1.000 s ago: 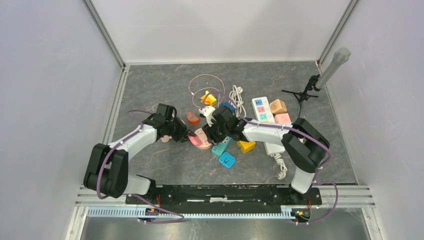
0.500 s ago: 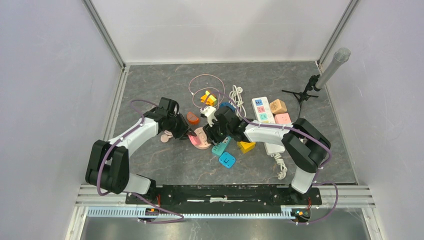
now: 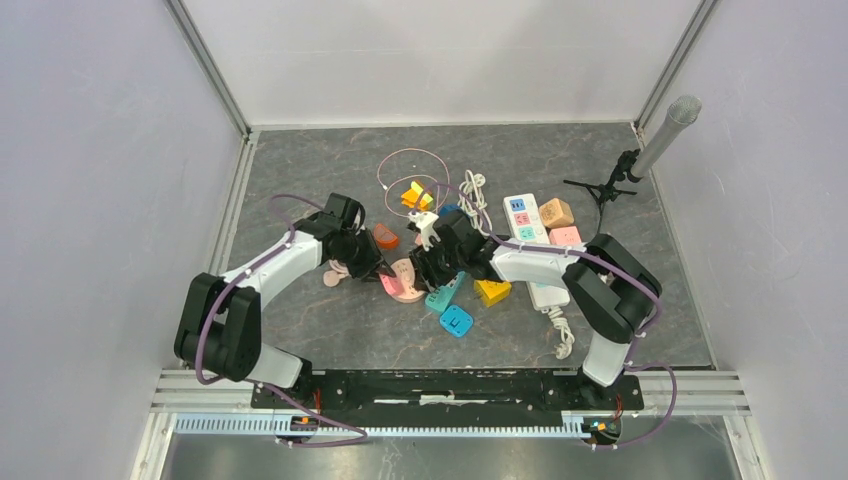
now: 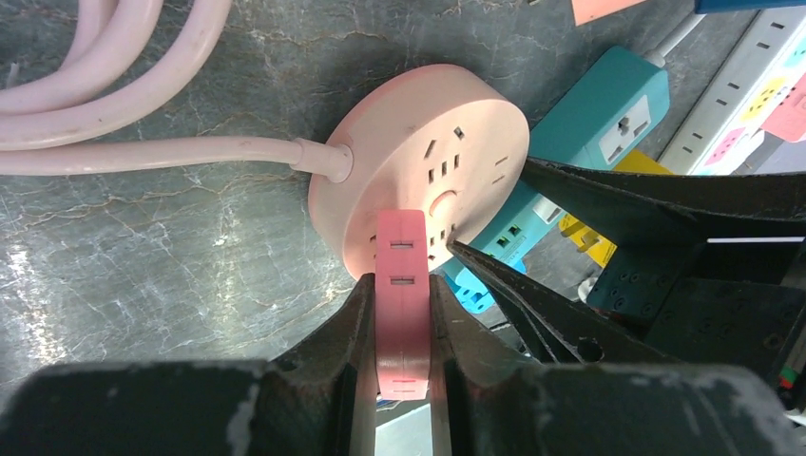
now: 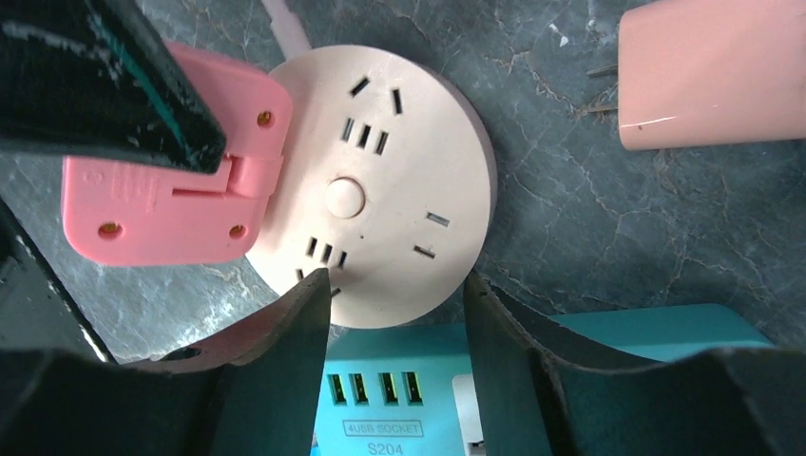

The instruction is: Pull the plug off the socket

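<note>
**Left end effector point(image 4: 403, 302) pinched the pink plug point(image 4: 403, 252) at the round socket point(image 4: 447, 152)**

The round pink socket lay flat on the grey counter point(image 3: 320, 170), near the middle of the clutter, with its pale cord point(image 4: 143, 157) running off to one side. The flat pink plug stood on edge over the socket's rim, its tip against the face beside the centre button. Whether its prongs were seated in the slots could not be told. The left end effector's two black fingers were pressed against the plug's broad sides, clamping it between them.

The right end effector point(image 5: 394, 294) came in from the opposite side. Its fingers were spread apart with nothing between them, and their tips sat at the socket's near edge, one of them just over the rim. A teal power strip point(image 5: 570, 361) lay beneath those fingers, touching the socket's edge. A separate pink adapter point(image 5: 708, 71) with bare prongs lay beside the socket, apart from it. In the overhead view a white power strip point(image 3: 528, 225), a yellow block point(image 3: 492, 292) and a blue cube point(image 3: 455, 321) lay near the right arm.
</note>
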`<state>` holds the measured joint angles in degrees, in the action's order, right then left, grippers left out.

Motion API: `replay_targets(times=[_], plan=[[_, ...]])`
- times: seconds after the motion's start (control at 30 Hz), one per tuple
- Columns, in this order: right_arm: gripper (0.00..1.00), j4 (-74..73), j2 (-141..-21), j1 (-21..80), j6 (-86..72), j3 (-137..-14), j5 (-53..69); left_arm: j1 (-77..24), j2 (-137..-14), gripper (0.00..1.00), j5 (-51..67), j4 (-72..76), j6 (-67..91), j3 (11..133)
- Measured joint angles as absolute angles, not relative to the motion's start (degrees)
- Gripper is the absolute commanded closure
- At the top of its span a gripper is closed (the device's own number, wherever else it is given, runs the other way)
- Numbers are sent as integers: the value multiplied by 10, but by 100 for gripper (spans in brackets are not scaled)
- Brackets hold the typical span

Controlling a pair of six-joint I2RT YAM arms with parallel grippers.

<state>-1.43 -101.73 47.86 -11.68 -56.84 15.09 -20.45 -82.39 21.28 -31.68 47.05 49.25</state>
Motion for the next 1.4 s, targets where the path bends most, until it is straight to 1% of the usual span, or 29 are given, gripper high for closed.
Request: replay_targets(times=[0.13, 0.27, 0.37, 0.6, 0.87, 0.97, 1.1, 1.23, 1.4], plan=[[42, -15, -1028, 476, -163, -580, 147, -208, -829, 98, 208, -328, 470, 499], [44, -10, -1040, 474, -205, -588, 138, -208, -832, 98, 211, -329, 471, 500], [46, -40, -1057, 474, -213, -620, 126, -205, -841, 98, 211, -329, 472, 503], [51, -113, -1077, 483, -195, -677, 90, -200, -857, 98, 217, -343, 475, 523], [53, -126, -1074, 493, -149, -685, 60, -188, -866, 98, 242, -350, 501, 530], [53, -117, -1076, 499, -136, -685, 58, -185, -865, 98, 307, -312, 528, 541], [53, -112, -1075, 498, -125, -685, 52, -174, -849, 98, 338, -312, 553, 540], [53, -107, -1075, 498, -121, -684, 56, -170, -827, 98, 333, -337, 540, 543], [50, -97, -1071, 496, -121, -676, 63, -152, -779, 98, 316, -365, 504, 542]])
